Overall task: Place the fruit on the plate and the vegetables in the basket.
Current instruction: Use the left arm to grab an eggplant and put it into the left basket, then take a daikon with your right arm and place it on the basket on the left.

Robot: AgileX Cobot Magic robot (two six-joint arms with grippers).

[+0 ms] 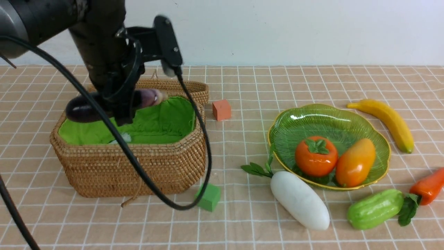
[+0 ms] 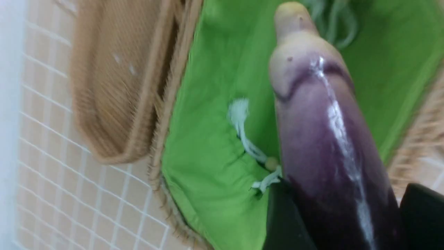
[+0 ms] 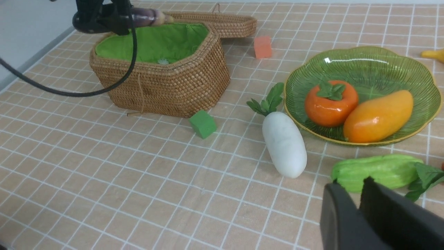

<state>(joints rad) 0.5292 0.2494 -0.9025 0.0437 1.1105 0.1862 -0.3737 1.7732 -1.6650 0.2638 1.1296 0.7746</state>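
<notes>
The left end effector (image 2: 347, 215) grips the eggplant (image 2: 333, 139) crosswise over the basket (image 1: 135, 163) at left; released unturned, its long body could catch the rim.

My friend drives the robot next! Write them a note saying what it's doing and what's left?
Left pincer: gripping the eggplant above the open basket.
Right pincer: holds nothing, fingertips near each other.
Done: persimmon and mango on the plate.
Left: lower the eggplant in; basket the radish, cucumber, pepper; plate the banana.
</notes>
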